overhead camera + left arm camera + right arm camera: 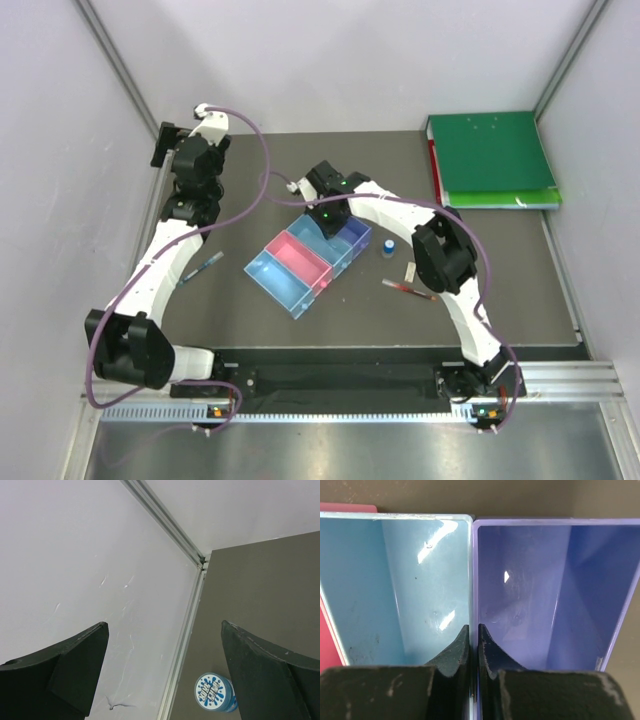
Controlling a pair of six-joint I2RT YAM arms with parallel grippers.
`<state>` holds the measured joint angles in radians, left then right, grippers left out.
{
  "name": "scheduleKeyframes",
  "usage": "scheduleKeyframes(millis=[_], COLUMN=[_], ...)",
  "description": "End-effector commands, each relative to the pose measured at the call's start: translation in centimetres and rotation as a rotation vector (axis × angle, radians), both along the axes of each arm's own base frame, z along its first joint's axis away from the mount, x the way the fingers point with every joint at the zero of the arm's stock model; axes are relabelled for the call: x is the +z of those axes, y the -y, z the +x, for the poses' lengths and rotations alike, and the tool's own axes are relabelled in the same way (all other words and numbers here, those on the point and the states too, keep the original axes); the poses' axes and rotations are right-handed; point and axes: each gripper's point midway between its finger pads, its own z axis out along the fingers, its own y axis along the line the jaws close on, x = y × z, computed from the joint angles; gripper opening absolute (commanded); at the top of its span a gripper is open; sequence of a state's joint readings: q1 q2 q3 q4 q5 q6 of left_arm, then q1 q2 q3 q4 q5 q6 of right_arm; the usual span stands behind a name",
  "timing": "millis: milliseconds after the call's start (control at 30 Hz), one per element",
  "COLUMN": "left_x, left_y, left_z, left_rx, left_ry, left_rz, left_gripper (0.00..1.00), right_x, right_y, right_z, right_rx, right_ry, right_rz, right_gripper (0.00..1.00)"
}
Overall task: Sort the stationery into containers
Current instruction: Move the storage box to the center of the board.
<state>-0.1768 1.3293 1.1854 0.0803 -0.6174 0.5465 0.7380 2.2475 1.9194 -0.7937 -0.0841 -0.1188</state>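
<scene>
Counted: four trays side by side on the dark table [520,300]: blue tray [272,278], pink tray [300,257], light-blue tray [395,580], purple tray [545,580]. Loose stationery seen: two pens, one eraser, one bottle, one round blue-and-white roll [216,692]. The blue pen [203,267] was laid left of the trays, just beside the left arm. The blue-capped bottle [388,247] was stood just right of the purple tray, with the eraser [409,271] near it. The red pen [405,288] was laid nearer the front, one end hidden under the right arm's elbow. One green binder [492,155] was laid in the far right corner, well apart. The right gripper [471,630] was held over the light-blue and purple trays with its fingers pressed together, and the trays' touching walls were lined up with the slit; whether those walls were pinched could not be told. The purple tray was partly covered by that arm in the top view. The left gripper [164,630] was spread wide, aimed at the far left wall corner. The roll was seen on the table just beside the finger on the right of the wrist view.
</scene>
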Motion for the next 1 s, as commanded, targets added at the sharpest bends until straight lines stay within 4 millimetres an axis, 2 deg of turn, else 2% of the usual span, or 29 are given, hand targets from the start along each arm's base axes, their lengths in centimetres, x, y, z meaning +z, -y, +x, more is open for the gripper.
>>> scheduleKeyframes(millis=[0,267,600,700,800,967], left_x=[1.8,1.5,0.7,1.0,1.4,1.6], left_y=[0.0,0.3,0.5,0.6,0.6,0.8], left_z=[0.4,1.4,2.3,2.6,2.9,3.3], left_rx=[-0.01,-0.022,-0.032,-0.036,-0.033,-0.041], left_ry=[0.063,0.054,0.024,0.023,0.023,0.01], left_rz=[0.0,0.006,0.023,0.029,0.034,0.038], left_gripper=[0.99,0.99,0.99,0.99,0.99,0.99], right_x=[-1.0,-1.0,-1.3,-1.3,-1.5,-1.2], right_y=[-0.4,0.6,2.9,4.0,6.0,10.4], right_z=[1.6,3.8,6.7,7.7,9.2,12.1], right_rx=[-0.067,-0.189,-0.474,-0.531,-0.592,-0.708], right_ry=[0.047,0.107,0.087,0.071,0.076,0.128], right_rz=[-0.027,-0.061,-0.01,0.013,0.014,-0.018], right_gripper=[0.0,0.0,0.0,0.0,0.0,0.0])
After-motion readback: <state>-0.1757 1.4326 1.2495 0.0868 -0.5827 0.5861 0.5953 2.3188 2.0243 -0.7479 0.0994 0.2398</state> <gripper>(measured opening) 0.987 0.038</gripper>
